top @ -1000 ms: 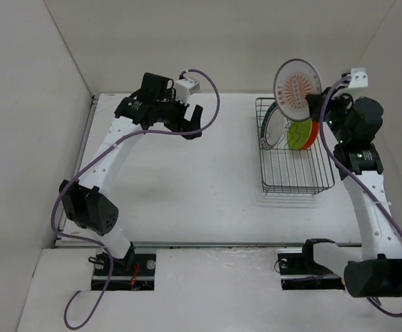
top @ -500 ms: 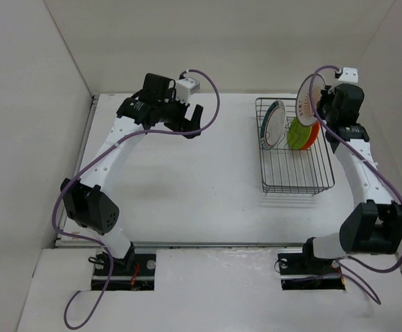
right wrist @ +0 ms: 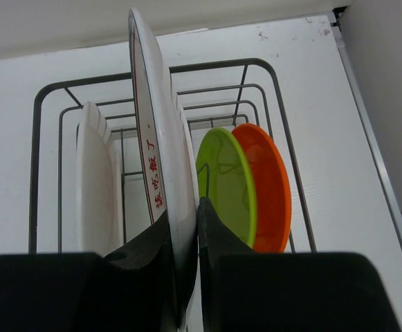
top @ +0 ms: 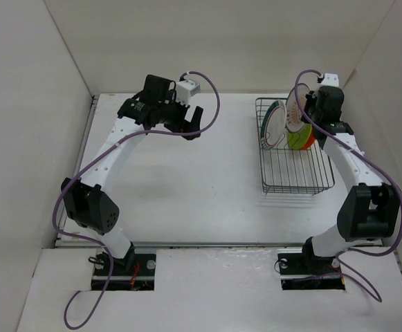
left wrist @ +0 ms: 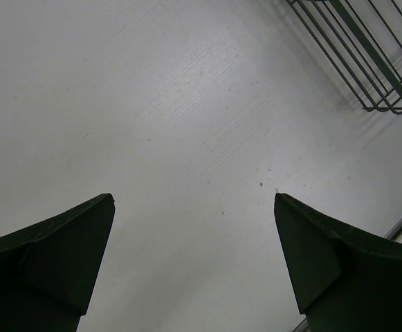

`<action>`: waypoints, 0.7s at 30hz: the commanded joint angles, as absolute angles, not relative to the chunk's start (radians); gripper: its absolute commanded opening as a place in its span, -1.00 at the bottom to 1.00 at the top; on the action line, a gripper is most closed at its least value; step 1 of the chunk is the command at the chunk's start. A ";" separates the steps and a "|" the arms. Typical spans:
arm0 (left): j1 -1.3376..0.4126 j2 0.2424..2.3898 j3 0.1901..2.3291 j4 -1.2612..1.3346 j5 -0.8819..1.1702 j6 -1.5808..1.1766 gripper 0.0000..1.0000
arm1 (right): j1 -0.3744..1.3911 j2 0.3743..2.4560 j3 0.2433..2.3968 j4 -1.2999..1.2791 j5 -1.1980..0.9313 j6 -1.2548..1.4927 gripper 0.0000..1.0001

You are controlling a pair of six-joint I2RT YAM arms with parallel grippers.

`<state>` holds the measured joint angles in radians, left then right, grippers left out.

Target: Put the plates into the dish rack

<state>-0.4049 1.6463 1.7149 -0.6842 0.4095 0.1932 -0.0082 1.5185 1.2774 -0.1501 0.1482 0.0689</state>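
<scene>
Sunburst plate [right wrist: 160, 173] stands on edge at the dish rack's [right wrist: 256, 66] far end, our outstretched right gripper [right wrist: 185, 228] clamped on its rim. It sits between the teal-rimmed plate [right wrist: 93, 187], across a narrow gap, and the lime green plate [right wrist: 225, 187], with the orange plate [right wrist: 266, 187] beyond. Red Chinese characters line its rim. Our left gripper [left wrist: 194, 207] hovers, fingers apart, over the table [left wrist: 187, 104].

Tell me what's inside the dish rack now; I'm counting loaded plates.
Orange plate, lime green plate and teal-rimmed plate stand upright in the dish rack. The right gripper holds the sunburst plate between green and teal; its lower edge is clear of the gripper.
</scene>
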 commanded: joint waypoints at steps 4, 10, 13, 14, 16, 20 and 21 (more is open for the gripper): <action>-0.410 1.611 1.710 -0.672 0.408 0.201 1.00 | 0.043 1.523 1.250 -0.054 0.256 0.077 -1.00; -0.410 1.611 1.701 -0.672 0.417 0.201 1.00 | 0.043 1.514 1.250 -0.054 0.268 0.077 -1.00; -0.410 1.611 1.701 -0.672 0.417 0.201 1.00 | 0.032 1.505 1.250 -0.054 0.268 0.077 -1.00; -0.410 1.611 1.701 -0.672 0.417 0.201 1.00 | 0.032 1.505 1.250 -0.054 0.268 0.077 -1.00; -0.410 1.611 1.701 -0.672 0.417 0.201 1.00 | 0.023 1.505 1.250 -0.054 0.268 0.067 -1.00; -0.410 1.611 1.701 -0.672 0.417 0.201 1.00 | 0.012 1.505 1.250 -0.054 0.268 0.067 -1.00; -0.410 1.611 1.701 -0.672 0.417 0.201 1.00 | 0.012 1.505 1.241 -0.054 0.268 0.067 -1.00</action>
